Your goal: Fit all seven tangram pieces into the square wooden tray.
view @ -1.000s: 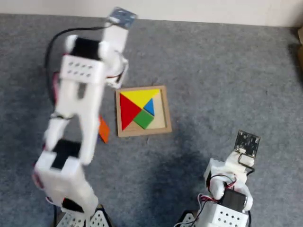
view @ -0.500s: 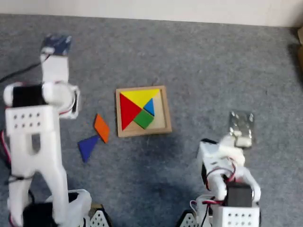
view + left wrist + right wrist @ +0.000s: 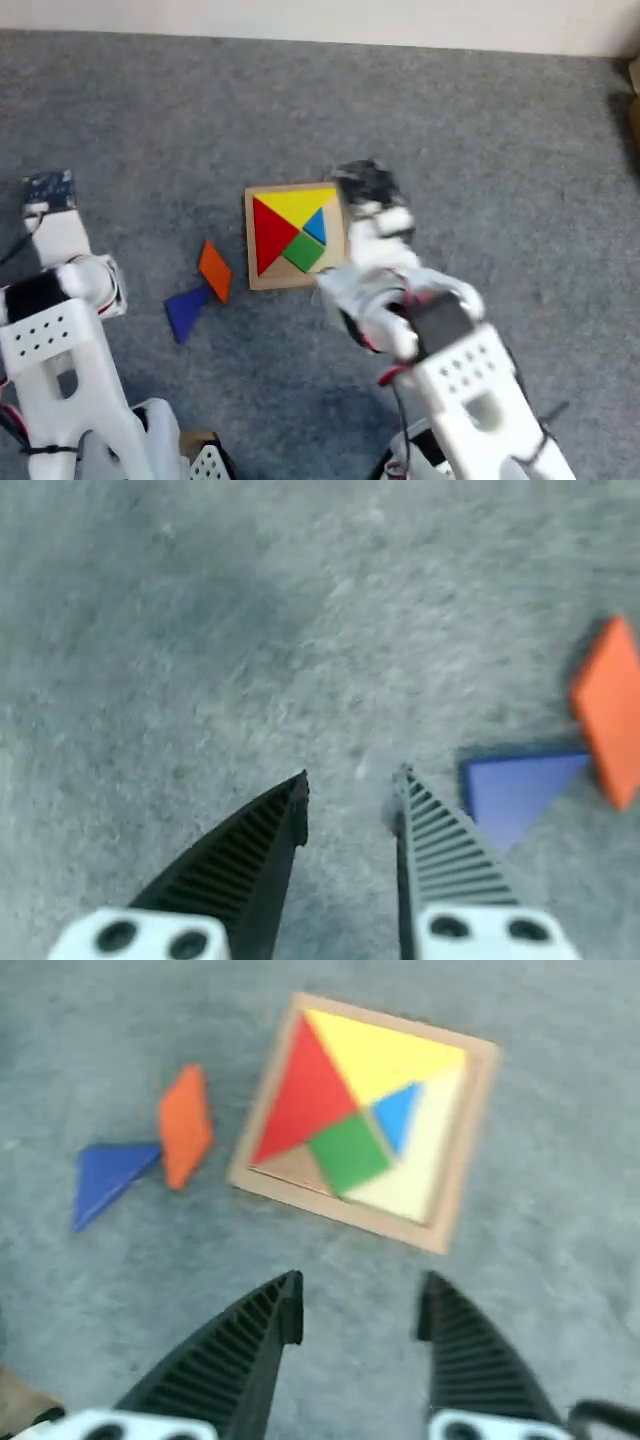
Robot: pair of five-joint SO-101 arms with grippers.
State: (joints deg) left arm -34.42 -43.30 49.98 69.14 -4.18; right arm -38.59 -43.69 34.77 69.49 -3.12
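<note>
White shells, black motors, red wires, rows of holes: left arm [image 3: 50, 345], right arm [image 3: 470, 385]. Black ribbed fingers on white screw-holed bases: left claw [image 3: 350, 777], right claw [image 3: 360, 1295].

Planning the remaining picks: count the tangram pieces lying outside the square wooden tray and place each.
2. The orange parallelogram piece lies on the grey carpet left of the square wooden tray; the dark blue triangle piece sits beside it, farther out. The right arm may hide others.

No readable text, labels, numbers or signs anywhere.
</note>
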